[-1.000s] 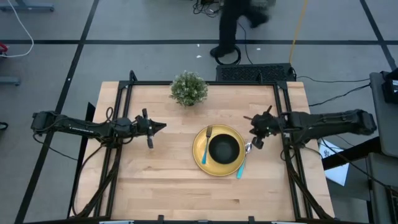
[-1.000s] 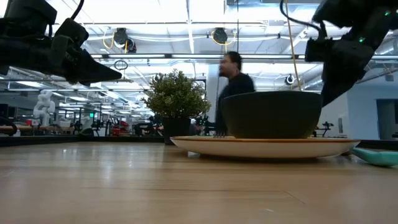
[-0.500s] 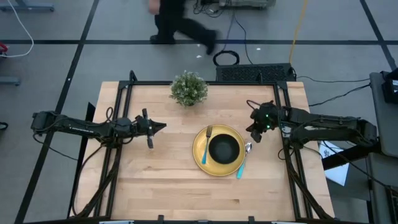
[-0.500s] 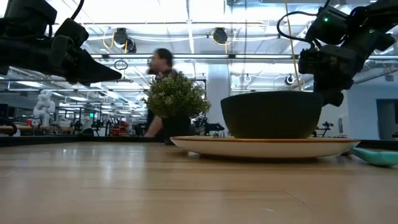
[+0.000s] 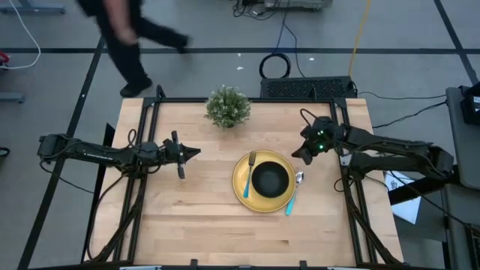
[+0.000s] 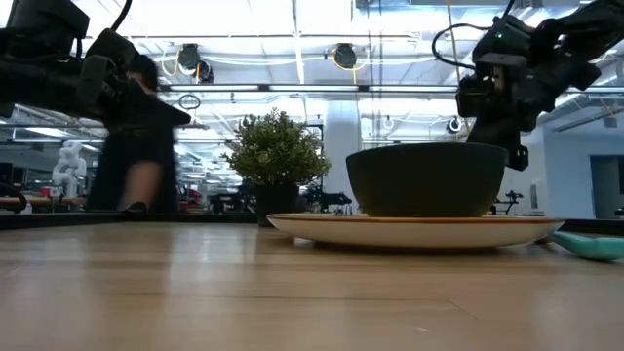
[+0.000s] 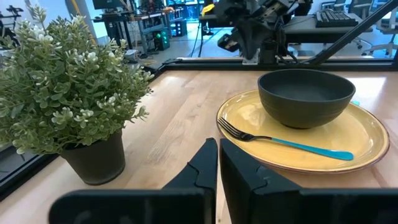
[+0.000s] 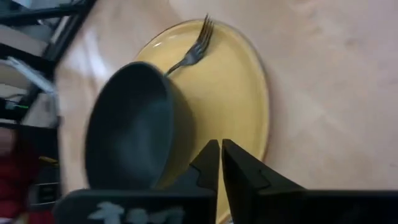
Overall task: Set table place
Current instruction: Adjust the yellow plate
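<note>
The place setting looks nearly complete: black bowl centred on the yellow plate, fork on the rim facing the left gripper, spoon just below the right gripper. Both grippers hover empty, fingers together. Only the high view shows the whole spoon; the left wrist view hides it behind the bowl.

**Robotics laboratory**

Open hall with strip ceiling lights, a black-framed table on grey taped floor, loose cables, a white robot, workbenches behind, and a person walking past.
</note>
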